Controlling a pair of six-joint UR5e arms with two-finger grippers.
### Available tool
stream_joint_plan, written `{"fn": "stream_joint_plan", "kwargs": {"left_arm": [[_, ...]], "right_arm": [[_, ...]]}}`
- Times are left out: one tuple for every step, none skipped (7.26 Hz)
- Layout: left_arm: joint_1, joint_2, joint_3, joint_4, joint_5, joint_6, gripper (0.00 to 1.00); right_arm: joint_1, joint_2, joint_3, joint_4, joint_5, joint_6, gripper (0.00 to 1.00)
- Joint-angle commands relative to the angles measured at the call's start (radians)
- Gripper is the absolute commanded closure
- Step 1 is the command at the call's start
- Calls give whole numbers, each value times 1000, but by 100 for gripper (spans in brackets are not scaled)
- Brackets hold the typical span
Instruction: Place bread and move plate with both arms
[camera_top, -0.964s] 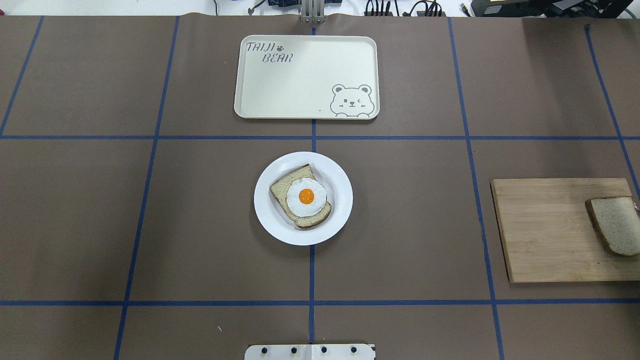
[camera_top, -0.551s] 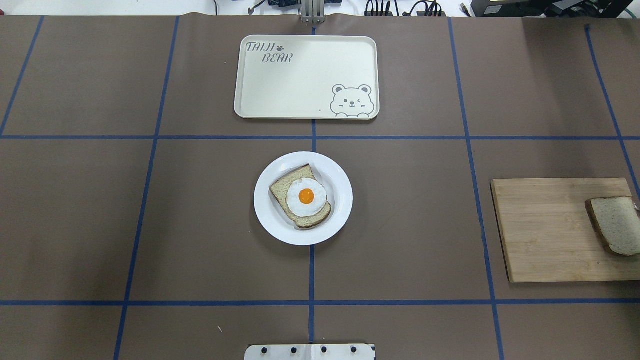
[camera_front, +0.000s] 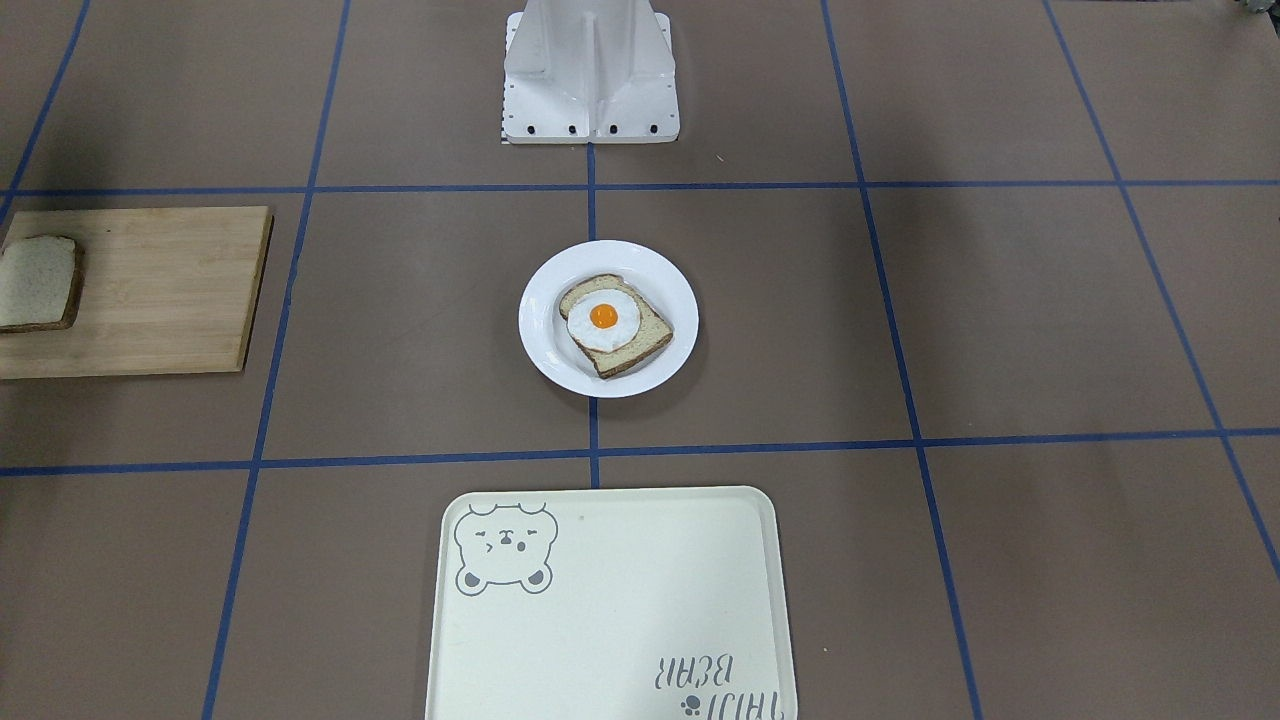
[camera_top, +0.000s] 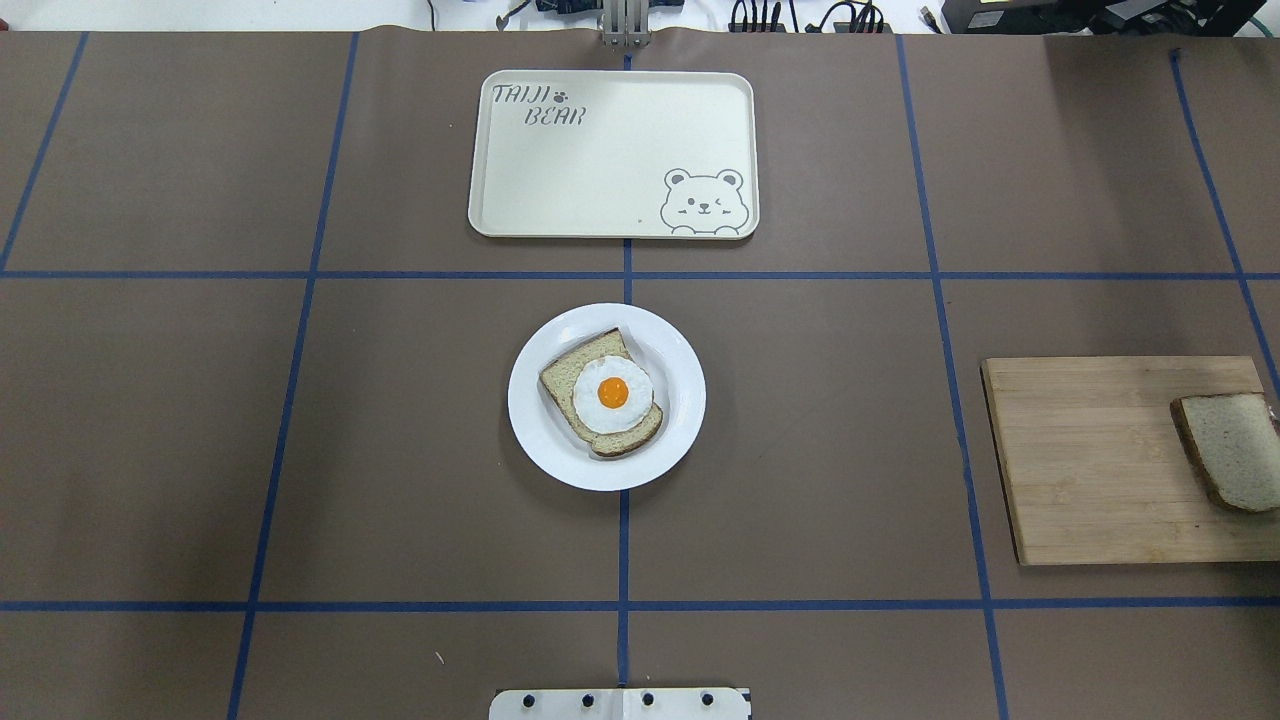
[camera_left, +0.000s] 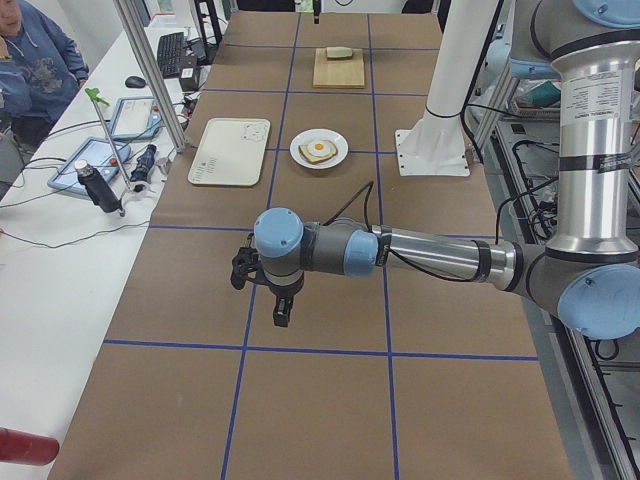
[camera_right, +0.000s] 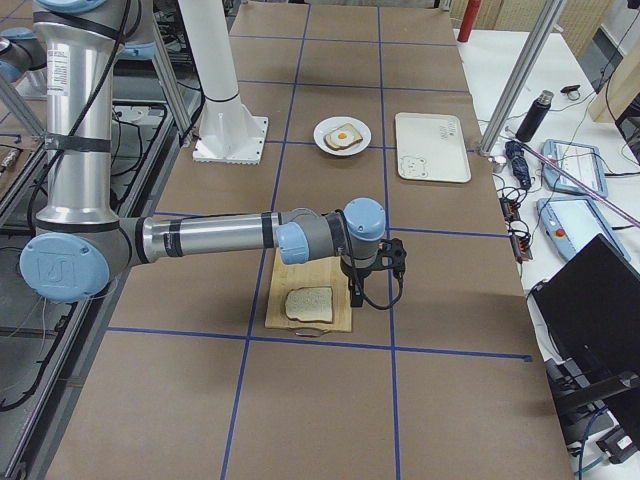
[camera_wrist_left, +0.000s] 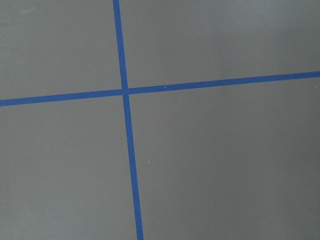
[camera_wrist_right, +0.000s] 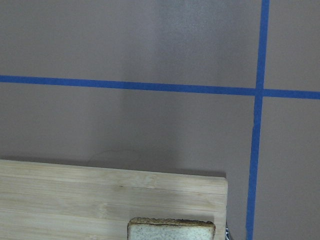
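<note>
My left gripper hangs over bare brown table, well apart from the plate. My left wrist camera sees nothing but a crossing of blue tape lines. My left arm stretches out low and nearly level above the table. Only the side camera catches these jaws, so I cannot tell whether they are spread or pressed together.

My right gripper points down at the wooden cutting board, near the board's side away from my base and just beside the bread. My right arm reaches out level to it. The same goes here: it shows only in the side view, so I cannot tell how the jaws stand, but they are touching nothing.

The bread lies flat on the board towards its outer end, with nothing gripping it. My right wrist camera shows only its crust edge at the bottom of the view.

The plate sits at the table's centre on a tape line. It carries an egg-topped slice with a fried egg on it. Beyond the plate, away from my pedestal, lies the cream tray with its bear drawing.
</note>
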Motion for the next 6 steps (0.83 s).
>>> {"fn": "stream_joint_plan", "kwargs": {"left_arm": [[0,1,3,3,3,-2,2],[0,3,4,2,5,0,2],[0,4,9,0,5,-2,2],[0,4,10,2,3,-2,2],[0,4,9,2,-3,-2,2],[0,4,10,2,-1,-2,2]], "right_arm": [[-41,-4,-23,3,-6,-5,0],[-51,-8,-55,4,-7,-7,0],[-75,-10,-63,4,-7,-5,1],[-103,-36,-72,38,-21,-8,3],[-109,-75,-141,223,-30,10,5],[-124,-99,-154,316,-24,71,5]]}}
